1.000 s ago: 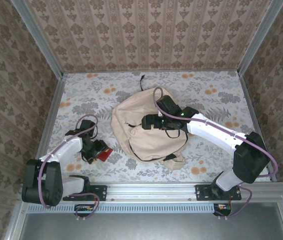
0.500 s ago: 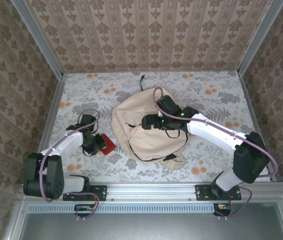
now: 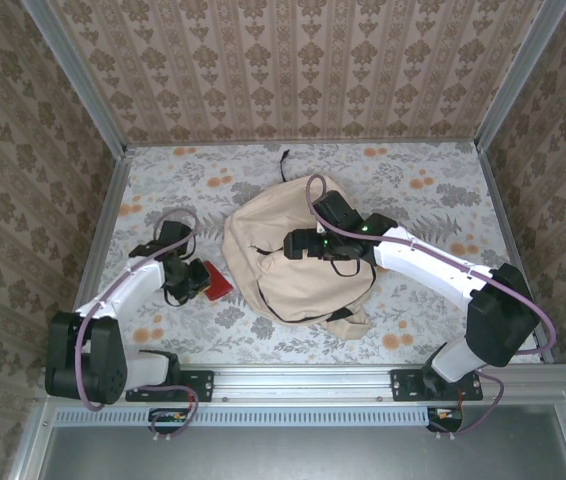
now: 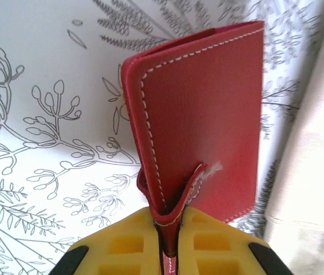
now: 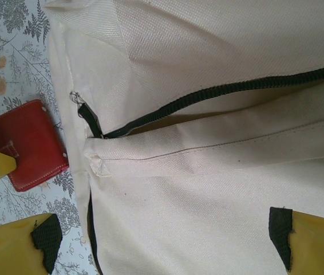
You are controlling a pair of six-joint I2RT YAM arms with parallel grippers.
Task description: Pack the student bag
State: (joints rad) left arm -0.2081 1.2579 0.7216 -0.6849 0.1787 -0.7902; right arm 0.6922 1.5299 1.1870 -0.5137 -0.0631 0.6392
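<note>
Top external view: one student bag (image 3: 263, 240) lies mid-table, partly covered by the right arm, whose right gripper (image 3: 298, 243) is spread wide over the fabric. At the right wrist, the bag's zipper (image 5: 208, 94) gapes slightly, its inside unreadable. One red wallet (image 4: 208, 114), just beside the bag, is pinched by the left gripper (image 4: 170, 246).

My overhead view is bright and evenly lit, with only faint shadows beside the bag (image 3: 263, 225). On the left wrist camera the tablecloth (image 4: 30, 46) glares white at top left, and the near yellow fingers (image 4: 122, 243) are blurred.
</note>
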